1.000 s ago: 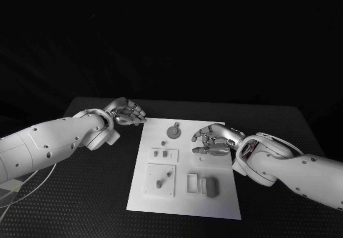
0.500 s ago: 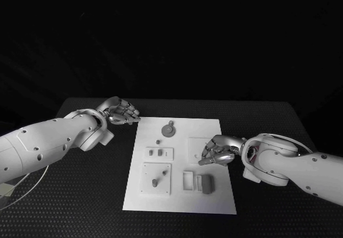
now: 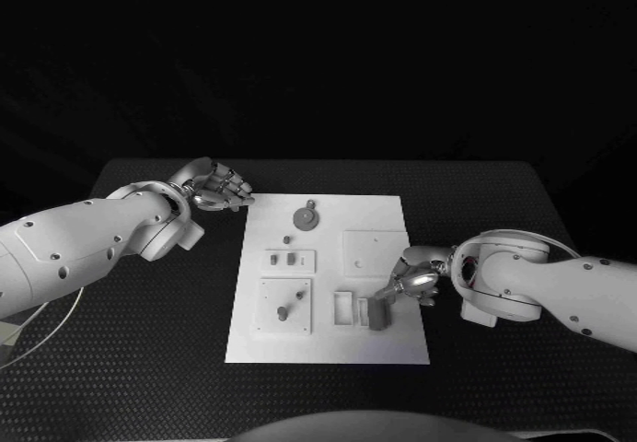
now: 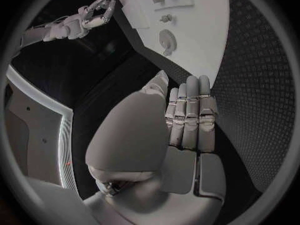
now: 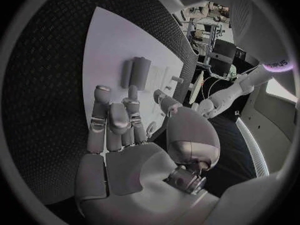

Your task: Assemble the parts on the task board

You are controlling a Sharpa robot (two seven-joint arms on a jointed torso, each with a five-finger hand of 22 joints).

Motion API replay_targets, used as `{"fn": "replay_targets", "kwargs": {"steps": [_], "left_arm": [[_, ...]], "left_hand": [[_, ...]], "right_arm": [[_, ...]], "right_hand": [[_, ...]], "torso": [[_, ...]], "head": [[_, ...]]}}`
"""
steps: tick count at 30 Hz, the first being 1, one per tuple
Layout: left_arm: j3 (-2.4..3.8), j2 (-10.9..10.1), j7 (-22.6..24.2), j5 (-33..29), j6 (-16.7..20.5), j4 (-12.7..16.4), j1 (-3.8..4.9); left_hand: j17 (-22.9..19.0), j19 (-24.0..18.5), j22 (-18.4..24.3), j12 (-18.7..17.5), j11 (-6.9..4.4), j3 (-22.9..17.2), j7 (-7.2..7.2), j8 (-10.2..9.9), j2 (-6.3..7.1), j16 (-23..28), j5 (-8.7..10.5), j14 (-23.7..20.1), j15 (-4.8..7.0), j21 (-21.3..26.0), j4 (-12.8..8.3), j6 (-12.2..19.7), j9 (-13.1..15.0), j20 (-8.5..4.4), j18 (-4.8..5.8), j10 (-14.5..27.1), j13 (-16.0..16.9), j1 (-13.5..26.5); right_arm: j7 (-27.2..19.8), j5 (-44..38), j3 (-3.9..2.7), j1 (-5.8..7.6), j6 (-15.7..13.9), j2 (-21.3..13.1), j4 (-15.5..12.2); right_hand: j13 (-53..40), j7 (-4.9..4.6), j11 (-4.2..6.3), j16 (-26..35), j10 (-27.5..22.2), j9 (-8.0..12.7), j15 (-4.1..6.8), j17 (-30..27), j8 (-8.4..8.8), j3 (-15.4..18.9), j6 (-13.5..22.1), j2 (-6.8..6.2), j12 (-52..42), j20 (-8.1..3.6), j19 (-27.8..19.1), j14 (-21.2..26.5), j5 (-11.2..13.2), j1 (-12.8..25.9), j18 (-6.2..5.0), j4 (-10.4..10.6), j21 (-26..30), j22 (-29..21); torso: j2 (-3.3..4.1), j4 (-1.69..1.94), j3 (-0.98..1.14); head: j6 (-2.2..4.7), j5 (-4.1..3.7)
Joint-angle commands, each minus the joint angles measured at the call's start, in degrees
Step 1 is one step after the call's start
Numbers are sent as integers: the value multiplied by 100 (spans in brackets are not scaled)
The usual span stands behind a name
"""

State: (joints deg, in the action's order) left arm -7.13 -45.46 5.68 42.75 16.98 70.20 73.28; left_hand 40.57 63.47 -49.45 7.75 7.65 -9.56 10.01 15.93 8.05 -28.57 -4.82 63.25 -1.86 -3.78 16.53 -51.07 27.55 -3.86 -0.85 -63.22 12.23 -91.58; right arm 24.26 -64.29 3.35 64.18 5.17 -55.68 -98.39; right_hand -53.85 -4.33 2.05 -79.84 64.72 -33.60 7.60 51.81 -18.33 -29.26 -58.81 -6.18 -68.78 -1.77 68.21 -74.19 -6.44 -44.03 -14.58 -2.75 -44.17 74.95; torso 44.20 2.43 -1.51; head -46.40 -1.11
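Left arm (image 3: 80, 249): white, smooth rounded shell, thick toward the shoulder; small dark round screw holes dotted along its surface.
Right arm (image 3: 564, 290): white shell of the same make, bulbous at the wrist; dark screw holes; a pale ring-shaped edge around the wrist housing.
Left hand (image 3: 216, 191): silver metal, many-fingered; segmented fingers with dark seams between the segments.
Right hand (image 3: 414, 273): silver metal, segmented fingers; broad smooth palm plate and domed thumb base in the right wrist view.
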Motion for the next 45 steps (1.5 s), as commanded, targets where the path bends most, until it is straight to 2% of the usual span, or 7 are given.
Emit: {"fn": "replay_targets", "kwargs": {"steps": [1,5,11,17,25,33,45], "left_arm": [[-7,22,81,-81,10,-7,2],[-21,32,83,-92,6,-22,-6],[-31,48,84,-99,-3,-38,-13],[-36,48,82,-106,-7,-38,-14],[-38,40,76,-114,-9,-31,-14],[-38,25,72,-114,-14,-25,-14],[-39,23,69,-114,-19,-26,-13]], "left_hand": [[11,37,10,38,3,-34,-28,-8,12,41,-4,50,4,-36,12,-7,9,3,-61,45,-6,69],[15,37,10,39,3,-35,-28,-9,10,44,-4,51,4,-36,12,-7,8,2,-61,46,-7,75],[19,37,10,39,4,-37,-28,-9,8,49,-4,52,4,-36,12,-6,8,2,-61,47,-8,83],[22,37,10,39,4,-39,-28,-10,7,53,-4,52,4,-36,12,-6,8,2,-61,48,-9,90],[29,36,11,40,4,-42,-28,-11,4,59,-4,54,4,-35,11,-5,8,2,-61,49,-10,99],[34,36,11,42,3,-45,-28,-13,5,64,-4,56,4,-35,10,-4,7,1,-61,49,-12,106],[41,36,11,43,3,-48,-27,-14,3,70,-4,58,5,-36,10,-3,6,1,-61,48,-13,115]], "right_arm": [[261,143,13,-2,362,5,-18],[308,143,88,-2,382,36,-41],[349,143,146,-2,379,124,-63],[398,141,191,-2,381,174,-98],[485,-47,242,-2,338,295,-23],[602,-427,297,-2,295,425,83],[615,-525,348,-4,226,551,185]], "right_hand": [[-9,-3,-3,-23,31,-9,41,7,-18,2,-33,-14,-21,-45,16,-7,-4,65,-42,38,-33,117],[-14,4,4,-40,43,-22,46,13,-22,-14,-54,-5,-28,-53,19,-9,-3,117,-42,68,-44,121],[-18,10,10,-53,55,-33,50,17,-25,-24,-73,3,-34,-59,20,-10,-3,154,-42,86,-53,123],[-21,17,16,-70,71,-42,55,23,-27,-28,-93,7,-40,-64,20,-12,-1,195,-42,101,-66,126],[-23,21,20,-79,77,-46,58,25,-25,-30,-102,8,-42,-66,18,-12,-1,223,-42,110,-74,127],[-36,40,38,-106,111,-58,72,32,-33,-46,-158,73,-59,-77,15,-10,0,294,-42,131,-103,129],[-40,41,40,-113,112,-55,77,32,-16,-42,-153,27,-56,-81,6,-4,0,332,-42,126,-114,128]], "torso": [[-34,-13,1],[-59,-26,-2],[-73,-36,-6],[-73,-26,-23],[-65,-23,-17],[-61,-20,-11],[-58,-24,-4]], "head": [[-86,-21],[-95,-34],[-69,-27],[-28,-37],[26,-38],[35,-22],[46,-4]]}}
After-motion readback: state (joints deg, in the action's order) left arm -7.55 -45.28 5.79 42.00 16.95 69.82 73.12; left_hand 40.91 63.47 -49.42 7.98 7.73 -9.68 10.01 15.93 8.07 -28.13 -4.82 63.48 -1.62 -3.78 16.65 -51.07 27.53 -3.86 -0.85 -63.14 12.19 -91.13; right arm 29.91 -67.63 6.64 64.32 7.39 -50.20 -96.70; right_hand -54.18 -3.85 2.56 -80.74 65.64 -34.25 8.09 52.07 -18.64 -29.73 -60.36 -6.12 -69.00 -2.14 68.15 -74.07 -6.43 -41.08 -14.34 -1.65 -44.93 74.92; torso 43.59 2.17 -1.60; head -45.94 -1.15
